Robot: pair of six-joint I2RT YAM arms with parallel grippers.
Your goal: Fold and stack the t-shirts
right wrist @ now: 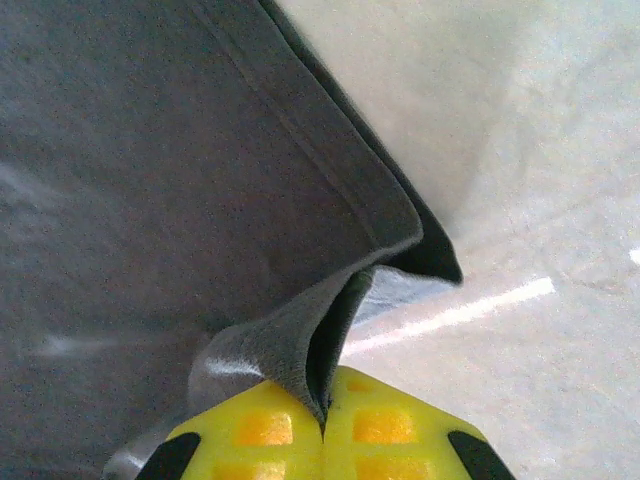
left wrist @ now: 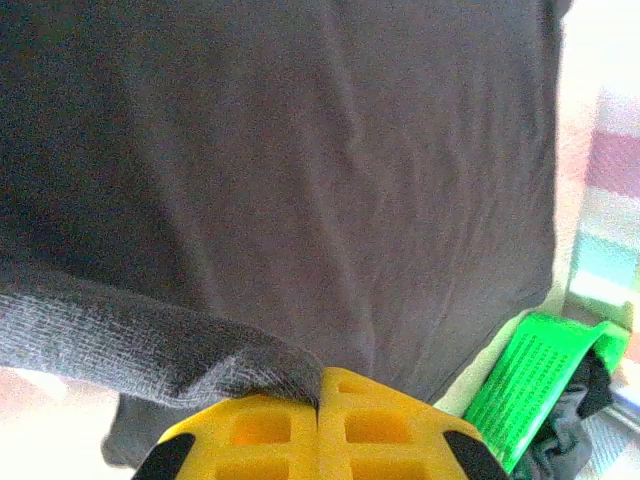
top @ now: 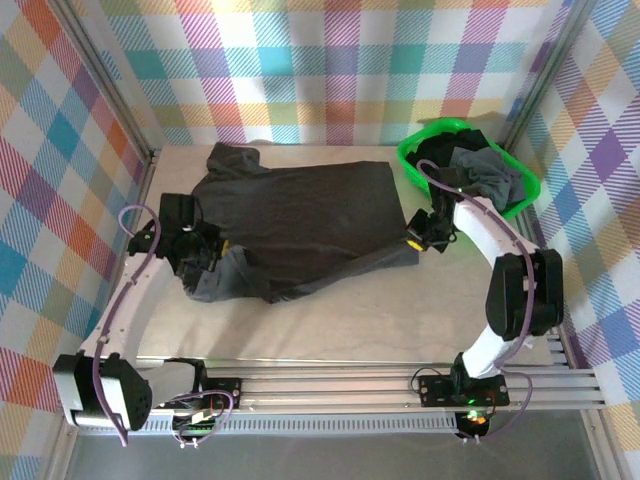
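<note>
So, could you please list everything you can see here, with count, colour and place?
shirt: one, charcoal, spread out mid-table
basket: one, bright green, far right corner of the table
heaped shirts: count unclear, dark grey and black, in the basket
table: one, pale beige, under the shirt and basket
walls: plaid in pastel colours, on three sides of the table
rail: one, silver, along the near edge
left arm: one, white and black, near left; yellow jaws shut on the shirt's near left edge
right arm: one, white and black, near right; yellow jaws shut on the shirt's near right corner
</note>
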